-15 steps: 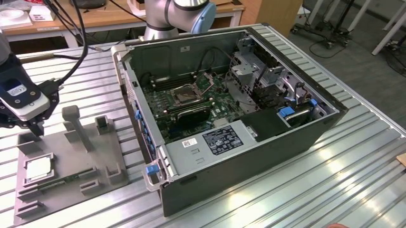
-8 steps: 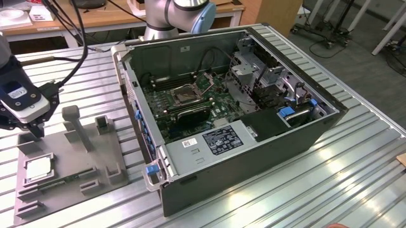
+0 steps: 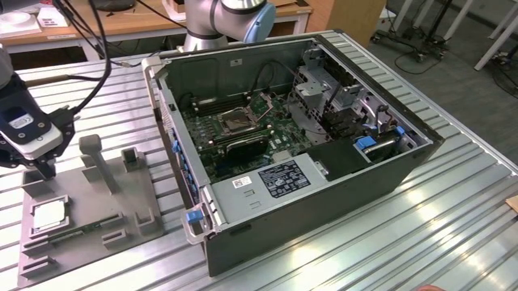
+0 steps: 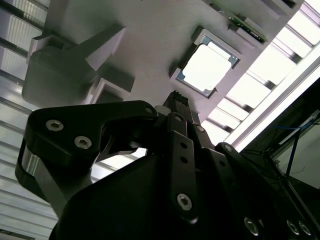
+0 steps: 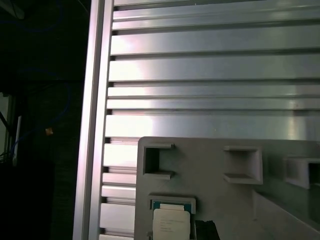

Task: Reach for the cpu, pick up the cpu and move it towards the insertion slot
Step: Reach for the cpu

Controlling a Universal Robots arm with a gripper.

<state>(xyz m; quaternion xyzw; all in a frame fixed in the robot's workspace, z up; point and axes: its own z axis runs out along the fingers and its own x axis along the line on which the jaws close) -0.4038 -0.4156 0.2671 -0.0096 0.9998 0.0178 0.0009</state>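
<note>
The gripper (image 3: 45, 172), closed and empty, hangs over the grey tray (image 3: 85, 209) at the exterior view's left; the cpu (image 3: 48, 215) lies flat in its recess nearby, untouched.

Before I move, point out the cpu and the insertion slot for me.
cpu (image 4: 207, 67): second wrist view, centre of its pale metallic face.
insertion slot (image 3: 240, 122): exterior view, dark centre inside its shiny metal frame.
</note>
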